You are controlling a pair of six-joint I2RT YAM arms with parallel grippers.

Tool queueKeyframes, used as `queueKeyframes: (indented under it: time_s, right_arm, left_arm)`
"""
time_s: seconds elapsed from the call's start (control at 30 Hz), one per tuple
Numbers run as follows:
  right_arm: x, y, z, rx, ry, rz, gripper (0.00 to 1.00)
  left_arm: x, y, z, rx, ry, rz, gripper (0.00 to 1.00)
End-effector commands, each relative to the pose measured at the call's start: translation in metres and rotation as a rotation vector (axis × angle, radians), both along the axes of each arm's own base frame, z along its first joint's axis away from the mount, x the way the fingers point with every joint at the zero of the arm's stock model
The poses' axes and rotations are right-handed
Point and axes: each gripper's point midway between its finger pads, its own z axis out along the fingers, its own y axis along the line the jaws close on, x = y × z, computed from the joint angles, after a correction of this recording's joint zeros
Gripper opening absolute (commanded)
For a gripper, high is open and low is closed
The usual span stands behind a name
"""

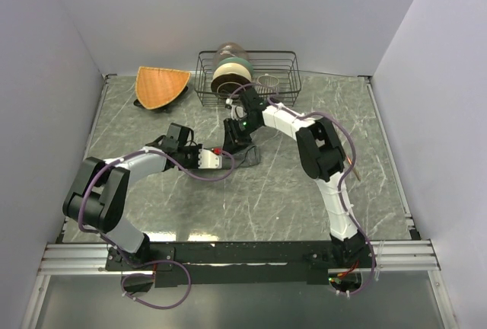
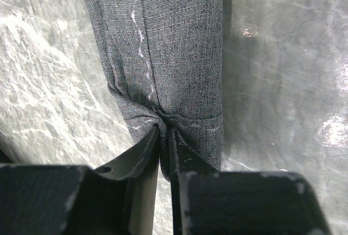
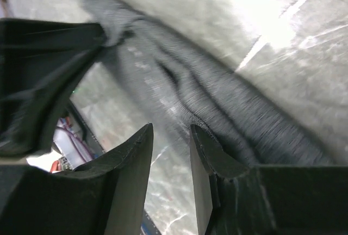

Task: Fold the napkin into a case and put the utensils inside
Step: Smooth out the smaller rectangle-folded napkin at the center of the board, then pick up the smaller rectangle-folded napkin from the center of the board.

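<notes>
The napkin [image 1: 248, 156] is dark grey and bunched into a narrow folded strip on the marble table, between my two grippers. In the left wrist view the napkin [image 2: 163, 44] stretches away from the jaws. My left gripper [image 2: 163, 130] is shut on its near end, and in the top view it [image 1: 223, 159] sits at the strip's left end. My right gripper [image 3: 169, 135] is open, its right fingertip [image 3: 204, 137] touching the cloth [image 3: 217, 110]. In the top view it [image 1: 238, 135] hovers over the strip's middle. A thin copper-coloured piece [image 1: 351, 165], perhaps a utensil, lies beside the right arm, mostly hidden.
A black wire rack [image 1: 281, 59] with stacked bowls stands at the back centre. An orange fan-shaped mat [image 1: 161, 85] lies left of it. White walls close in the left, back and right sides. My left gripper's fingers [image 3: 49, 55] show in the right wrist view.
</notes>
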Motion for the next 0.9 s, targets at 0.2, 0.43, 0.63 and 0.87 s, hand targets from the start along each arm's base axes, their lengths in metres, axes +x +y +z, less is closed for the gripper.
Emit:
queueKeyframes:
  time_s: [0.2,0.43,0.63,0.87]
  right_arm:
    - [0.023,0.002,-0.035,-0.086,-0.042,-0.044,0.4]
    - [0.021,-0.006,-0.042,-0.127,-0.057,-0.028,0.39]
    - [0.023,-0.007,-0.041,-0.139,-0.1,-0.007,0.39]
    - [0.024,-0.006,-0.042,-0.146,-0.123,0.007,0.38]
  left_arm:
    - [-0.049,0.008,-0.035,0.041,0.223,0.014,0.37]
    - [-0.013,-0.01,0.023,-0.13,0.249,0.087,0.55]
    - [0.003,-0.018,0.087,-0.246,0.245,0.091,0.58]
    - [0.042,0.005,0.144,-0.451,0.286,0.27,0.66]
